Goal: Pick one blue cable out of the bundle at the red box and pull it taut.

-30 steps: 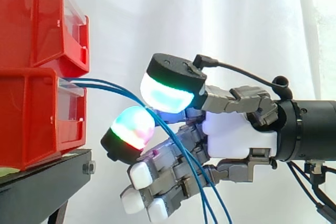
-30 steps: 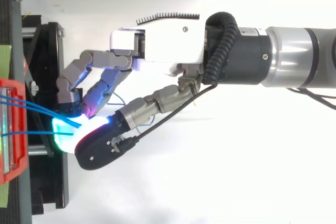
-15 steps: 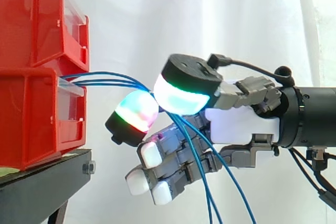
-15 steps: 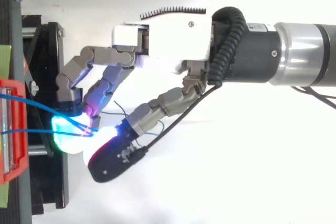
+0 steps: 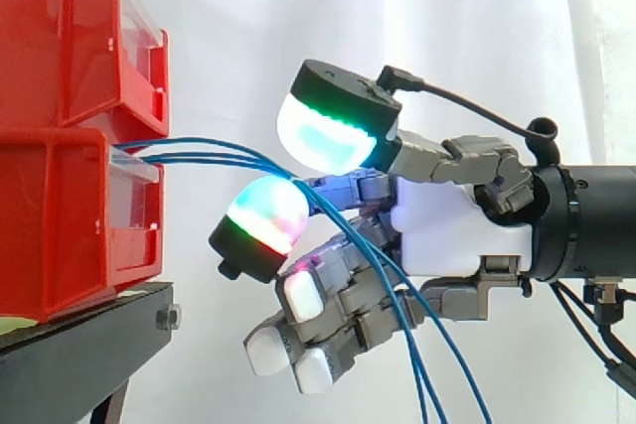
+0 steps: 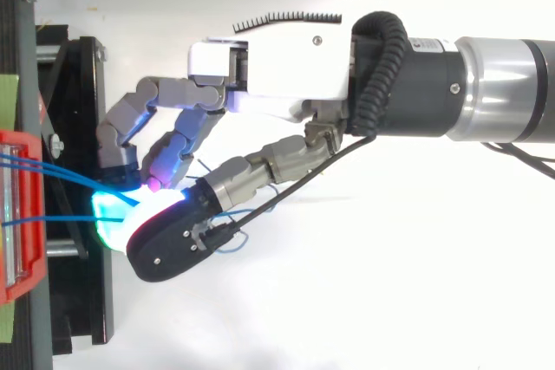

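Note:
Three thin blue cables [image 5: 199, 154] leave the lower red bin [image 5: 60, 225] and run almost level to the right. There they pass between the thumb's green-white pad [image 5: 328, 134] above and a green-red fingertip pad [image 5: 266, 217] below, then drop through the hand [image 5: 457, 235] and out of the bottom of the side view. The thumb and that finger close on the cables. The other fingers are curled underneath, showing white pads [image 5: 270, 354]. From above, three cables [image 6: 61, 176] reach from the red box [image 6: 22, 214] to the glowing pads beneath the thumb [image 6: 169, 244].
A second red bin [image 5: 70, 37] is stacked on the lower one. Both stand on a black stand [image 5: 79, 345], whose frame [image 6: 78, 110] lies under the fingertips in the top view. The arm [image 6: 503, 88] enters from the right. A white curtain hangs behind.
The thumb has swung back towards the box and now sits over the glowing fingertip pad. The lower fingers have curled in a little more. The cables still run to the bin.

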`<control>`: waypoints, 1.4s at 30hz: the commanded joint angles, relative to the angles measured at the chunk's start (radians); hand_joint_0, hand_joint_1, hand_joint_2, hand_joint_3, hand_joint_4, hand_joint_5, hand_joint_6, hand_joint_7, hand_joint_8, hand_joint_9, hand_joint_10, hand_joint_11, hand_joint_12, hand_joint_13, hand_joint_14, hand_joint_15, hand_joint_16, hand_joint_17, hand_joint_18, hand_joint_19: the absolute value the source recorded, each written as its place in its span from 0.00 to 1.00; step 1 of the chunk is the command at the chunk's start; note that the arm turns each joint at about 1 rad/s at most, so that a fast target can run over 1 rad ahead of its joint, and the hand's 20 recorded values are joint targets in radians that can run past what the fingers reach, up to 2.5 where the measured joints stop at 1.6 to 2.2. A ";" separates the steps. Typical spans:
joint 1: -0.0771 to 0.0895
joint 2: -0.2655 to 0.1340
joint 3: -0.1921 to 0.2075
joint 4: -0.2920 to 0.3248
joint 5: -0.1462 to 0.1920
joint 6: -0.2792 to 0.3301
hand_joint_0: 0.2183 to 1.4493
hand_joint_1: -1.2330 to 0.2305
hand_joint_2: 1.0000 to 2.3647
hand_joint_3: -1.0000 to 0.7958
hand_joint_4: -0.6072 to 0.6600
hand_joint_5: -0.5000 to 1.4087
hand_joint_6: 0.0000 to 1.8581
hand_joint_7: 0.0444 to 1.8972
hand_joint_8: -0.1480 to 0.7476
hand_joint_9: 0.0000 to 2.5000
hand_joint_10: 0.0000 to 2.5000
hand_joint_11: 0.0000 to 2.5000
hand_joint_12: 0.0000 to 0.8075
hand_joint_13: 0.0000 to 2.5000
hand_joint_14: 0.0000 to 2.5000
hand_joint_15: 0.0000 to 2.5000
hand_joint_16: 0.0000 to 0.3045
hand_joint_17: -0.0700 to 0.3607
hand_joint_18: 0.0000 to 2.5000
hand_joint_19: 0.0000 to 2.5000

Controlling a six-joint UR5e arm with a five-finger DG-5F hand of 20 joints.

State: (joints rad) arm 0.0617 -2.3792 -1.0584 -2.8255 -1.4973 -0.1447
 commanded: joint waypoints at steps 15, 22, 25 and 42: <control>-0.002 0.002 0.000 -0.015 -0.001 0.001 0.42 0.19 0.01 0.40 0.44 0.20 0.51 0.48 0.60 0.42 0.00 0.23 0.46 0.33 0.00 0.14 0.15 0.41 0.30 0.16; -0.002 0.002 0.000 -0.015 -0.001 0.001 0.36 0.15 0.00 0.28 0.50 0.20 0.51 0.41 0.57 0.41 0.00 0.23 0.44 0.32 0.00 0.14 0.15 0.40 0.30 0.15; -0.002 0.002 0.000 -0.015 -0.001 0.001 0.27 0.18 0.00 0.28 0.53 0.20 0.50 0.40 0.60 0.42 0.00 0.24 0.46 0.33 0.00 0.14 0.16 0.42 0.30 0.17; -0.002 0.002 0.000 -0.015 -0.001 0.001 0.30 0.34 0.01 0.35 0.53 0.21 0.48 0.50 0.63 0.49 0.00 0.23 0.46 0.35 0.00 0.14 0.16 0.41 0.31 0.18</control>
State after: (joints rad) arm 0.0604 -2.3776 -1.0585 -2.8412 -1.4980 -0.1442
